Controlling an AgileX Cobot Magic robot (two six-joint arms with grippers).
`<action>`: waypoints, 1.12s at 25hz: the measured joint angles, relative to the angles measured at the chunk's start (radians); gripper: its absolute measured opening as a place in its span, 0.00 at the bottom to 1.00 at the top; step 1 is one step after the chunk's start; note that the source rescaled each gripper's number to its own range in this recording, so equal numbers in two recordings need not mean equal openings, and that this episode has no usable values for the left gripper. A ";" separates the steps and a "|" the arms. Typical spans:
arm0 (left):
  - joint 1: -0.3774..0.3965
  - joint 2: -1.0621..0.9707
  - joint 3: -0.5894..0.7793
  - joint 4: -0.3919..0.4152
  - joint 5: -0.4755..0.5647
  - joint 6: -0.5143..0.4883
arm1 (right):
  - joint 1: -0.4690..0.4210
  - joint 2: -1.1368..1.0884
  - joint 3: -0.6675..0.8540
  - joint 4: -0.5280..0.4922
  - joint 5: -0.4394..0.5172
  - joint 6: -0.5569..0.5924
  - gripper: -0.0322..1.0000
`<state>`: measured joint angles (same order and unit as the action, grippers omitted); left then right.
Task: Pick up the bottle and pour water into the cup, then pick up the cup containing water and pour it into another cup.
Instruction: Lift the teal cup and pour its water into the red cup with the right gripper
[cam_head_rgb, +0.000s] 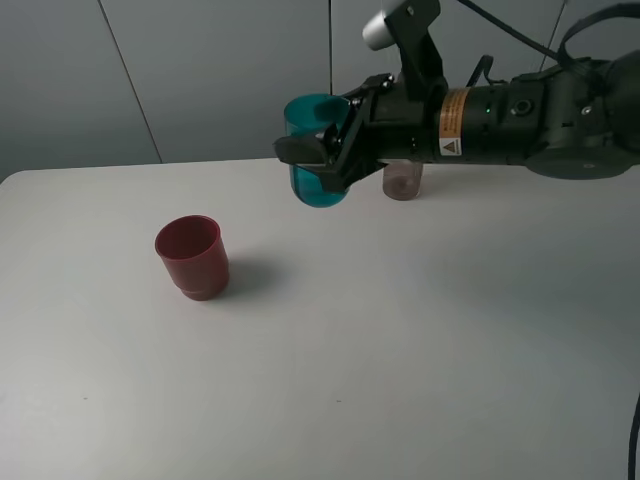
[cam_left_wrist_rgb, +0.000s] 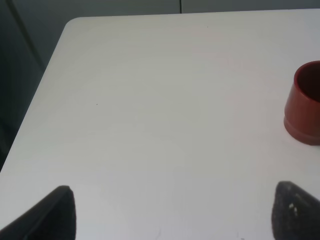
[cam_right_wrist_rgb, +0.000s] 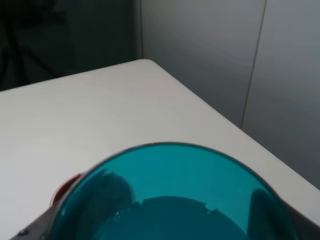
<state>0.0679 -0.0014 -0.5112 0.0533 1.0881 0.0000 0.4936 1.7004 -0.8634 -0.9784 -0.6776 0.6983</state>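
Note:
My right gripper reaches in from the right and is shut on the translucent teal cup, holding it upright in the air above the back of the table. In the right wrist view the teal cup fills the lower frame, with a dark shadow low inside. The dark red cup stands on the table to the left and nearer the front, apart from the teal one; it also shows in the left wrist view. Only the base of the smoky bottle shows behind my right arm. My left gripper is open and empty above the table.
The white table ends at a grey wall behind. Its rounded left corner shows in the left wrist view. A cable hangs at the right edge.

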 joint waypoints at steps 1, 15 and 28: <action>0.000 0.000 0.000 0.000 0.000 0.000 | 0.008 0.018 -0.025 -0.008 0.005 0.023 0.12; 0.000 0.000 0.000 0.000 0.000 0.007 | 0.114 0.357 -0.503 -0.196 0.100 0.291 0.12; 0.000 0.000 0.000 0.000 0.000 0.007 | 0.133 0.536 -0.750 -0.335 0.186 0.352 0.12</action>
<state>0.0679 -0.0014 -0.5112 0.0533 1.0881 0.0070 0.6262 2.2367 -1.6130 -1.3131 -0.4920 1.0502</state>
